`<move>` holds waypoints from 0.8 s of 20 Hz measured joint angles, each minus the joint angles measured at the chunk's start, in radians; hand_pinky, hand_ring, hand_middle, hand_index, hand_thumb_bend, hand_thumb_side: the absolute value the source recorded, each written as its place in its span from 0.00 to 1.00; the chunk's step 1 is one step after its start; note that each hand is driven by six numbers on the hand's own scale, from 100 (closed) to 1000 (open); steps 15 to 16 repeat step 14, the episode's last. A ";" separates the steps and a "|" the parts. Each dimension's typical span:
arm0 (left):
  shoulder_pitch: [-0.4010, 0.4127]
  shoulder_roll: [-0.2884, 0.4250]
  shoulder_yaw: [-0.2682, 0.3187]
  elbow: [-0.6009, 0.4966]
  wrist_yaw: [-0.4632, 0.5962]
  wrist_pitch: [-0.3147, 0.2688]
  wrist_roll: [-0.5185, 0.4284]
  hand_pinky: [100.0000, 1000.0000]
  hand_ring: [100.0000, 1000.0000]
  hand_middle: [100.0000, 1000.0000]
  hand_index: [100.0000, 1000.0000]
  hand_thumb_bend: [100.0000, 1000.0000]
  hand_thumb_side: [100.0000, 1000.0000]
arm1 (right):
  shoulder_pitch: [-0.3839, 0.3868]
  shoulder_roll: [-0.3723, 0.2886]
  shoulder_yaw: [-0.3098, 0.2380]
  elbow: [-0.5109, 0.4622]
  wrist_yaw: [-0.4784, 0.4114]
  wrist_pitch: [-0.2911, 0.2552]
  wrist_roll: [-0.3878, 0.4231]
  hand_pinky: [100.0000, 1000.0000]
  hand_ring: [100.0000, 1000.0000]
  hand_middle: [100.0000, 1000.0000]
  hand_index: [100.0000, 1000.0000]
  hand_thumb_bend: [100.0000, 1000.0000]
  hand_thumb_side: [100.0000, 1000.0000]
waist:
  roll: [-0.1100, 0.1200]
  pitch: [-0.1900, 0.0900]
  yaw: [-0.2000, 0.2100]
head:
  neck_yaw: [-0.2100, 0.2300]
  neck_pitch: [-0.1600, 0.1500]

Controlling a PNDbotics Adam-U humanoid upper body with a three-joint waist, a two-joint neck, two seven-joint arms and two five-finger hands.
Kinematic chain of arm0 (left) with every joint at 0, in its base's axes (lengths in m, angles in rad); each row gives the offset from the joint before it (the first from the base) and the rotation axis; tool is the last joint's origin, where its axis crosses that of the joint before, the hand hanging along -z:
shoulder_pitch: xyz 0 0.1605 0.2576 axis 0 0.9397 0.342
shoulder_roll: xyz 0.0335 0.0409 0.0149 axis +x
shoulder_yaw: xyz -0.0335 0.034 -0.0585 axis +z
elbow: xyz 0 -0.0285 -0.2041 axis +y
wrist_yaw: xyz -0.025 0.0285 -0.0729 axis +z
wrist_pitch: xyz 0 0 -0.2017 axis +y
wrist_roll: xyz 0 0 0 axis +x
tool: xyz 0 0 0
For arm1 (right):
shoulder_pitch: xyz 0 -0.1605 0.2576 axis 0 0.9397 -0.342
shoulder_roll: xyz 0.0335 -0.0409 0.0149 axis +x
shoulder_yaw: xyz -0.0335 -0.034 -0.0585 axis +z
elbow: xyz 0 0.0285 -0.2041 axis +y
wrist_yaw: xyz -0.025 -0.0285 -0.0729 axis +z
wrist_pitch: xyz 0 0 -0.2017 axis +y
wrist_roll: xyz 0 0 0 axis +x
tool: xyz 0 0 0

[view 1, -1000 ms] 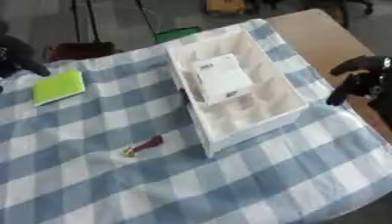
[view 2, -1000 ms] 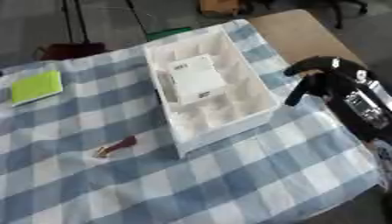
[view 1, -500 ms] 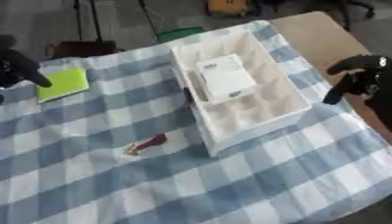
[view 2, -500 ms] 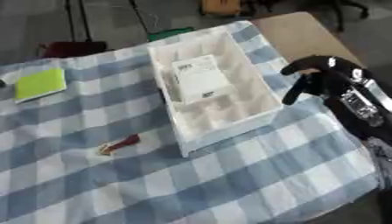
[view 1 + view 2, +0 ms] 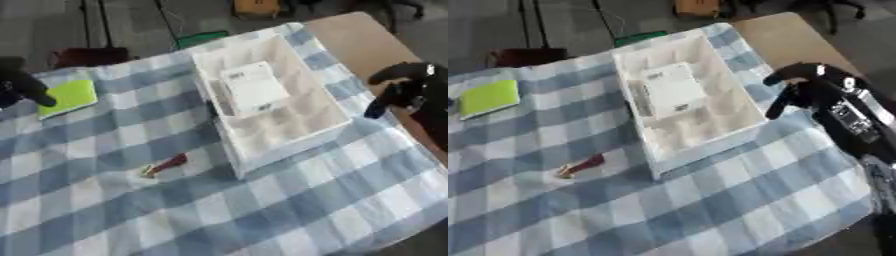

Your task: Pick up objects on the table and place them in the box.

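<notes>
A white box (image 5: 302, 131) with small compartments stands at the middle of the checked cloth, and a white carton (image 5: 254, 90) lies in its far half. A yellow-green pad (image 5: 70, 96) lies flat at the far left. A small red object (image 5: 168, 164) rests on the cloth left of the box's near corner. My left hand (image 5: 21, 84) shows at the left edge, overlapping the pad's left side. Right of the box my right hand (image 5: 796, 88) hovers with relaxed, drooping fingers and nothing in it.
The blue-and-white checked cloth (image 5: 262, 205) covers the table, whose bare wooden corner (image 5: 359, 37) shows at the far right. Beyond the far edge, dark and green things sit on the floor (image 5: 197, 38).
My left hand has stayed near the pad's left side. The right hand has stayed beside the box.
</notes>
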 measured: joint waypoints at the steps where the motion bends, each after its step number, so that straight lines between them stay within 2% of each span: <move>1: 0.000 0.000 0.006 0.000 -0.066 -0.015 0.010 0.86 0.77 0.75 0.60 0.61 0.33 | 0.000 0.000 0.000 0.000 0.000 0.000 0.000 0.53 0.49 0.71 0.79 0.00 0.71 | 0.000 0.000 0.000 | -0.002 0.000; 3: 0.000 0.000 0.010 0.000 -0.183 -0.039 0.037 0.87 0.77 0.75 0.59 0.62 0.32 | 0.000 0.000 0.000 0.000 0.000 0.000 0.000 0.53 0.49 0.71 0.79 0.00 0.71 | 0.000 0.000 0.000 | -0.003 -0.001; 4: 0.000 0.000 0.010 0.000 -0.229 -0.046 0.053 0.86 0.76 0.74 0.58 0.55 0.29 | 0.000 0.000 0.000 0.000 0.000 0.000 0.000 0.53 0.49 0.71 0.79 0.00 0.71 | 0.000 0.000 0.000 | -0.003 -0.001; 5: 0.000 0.000 0.010 0.000 -0.268 -0.048 0.069 0.86 0.76 0.74 0.58 0.55 0.29 | 0.000 0.000 0.000 0.000 0.000 0.001 0.001 0.53 0.49 0.71 0.79 0.00 0.71 | 0.000 0.000 0.000 | -0.004 -0.001; 7: 0.000 0.000 0.006 0.000 -0.330 -0.044 0.097 0.86 0.76 0.74 0.57 0.49 0.26 | 0.000 0.000 0.000 0.000 0.000 0.001 0.001 0.53 0.49 0.71 0.79 0.00 0.71 | 0.000 -0.001 0.000 | -0.004 -0.001; 11: 0.000 -0.001 -0.009 0.000 -0.417 -0.025 0.132 0.87 0.76 0.74 0.55 0.41 0.23 | 0.000 0.000 0.000 0.000 0.000 0.002 0.002 0.53 0.49 0.71 0.79 0.00 0.71 | -0.003 -0.001 0.000 | -0.004 -0.001; 12: 0.000 -0.001 -0.014 0.000 -0.435 -0.020 0.136 0.89 0.79 0.77 0.55 0.31 0.15 | 0.001 0.000 0.000 0.000 0.000 0.002 0.003 0.53 0.49 0.71 0.79 0.00 0.71 | -0.004 -0.001 0.000 | -0.005 -0.001; 13: -0.001 0.002 -0.025 0.000 -0.456 -0.015 0.129 0.89 0.79 0.77 0.55 0.31 0.15 | 0.001 0.000 0.000 0.000 0.000 0.002 0.003 0.53 0.49 0.71 0.79 0.00 0.71 | -0.004 -0.001 0.000 | -0.005 -0.001; 14: -0.003 0.006 -0.042 0.000 -0.480 -0.010 0.110 0.89 0.79 0.77 0.55 0.25 0.14 | 0.001 0.000 0.000 0.000 0.000 0.002 0.003 0.53 0.49 0.71 0.79 0.00 0.71 | -0.004 -0.001 0.000 | -0.004 -0.001; 16: -0.003 0.006 -0.042 0.000 -0.480 -0.010 0.110 0.89 0.79 0.77 0.55 0.25 0.14 | 0.001 0.000 0.000 0.000 0.000 0.002 0.003 0.53 0.49 0.71 0.79 0.00 0.71 | -0.004 -0.001 0.000 | -0.004 -0.001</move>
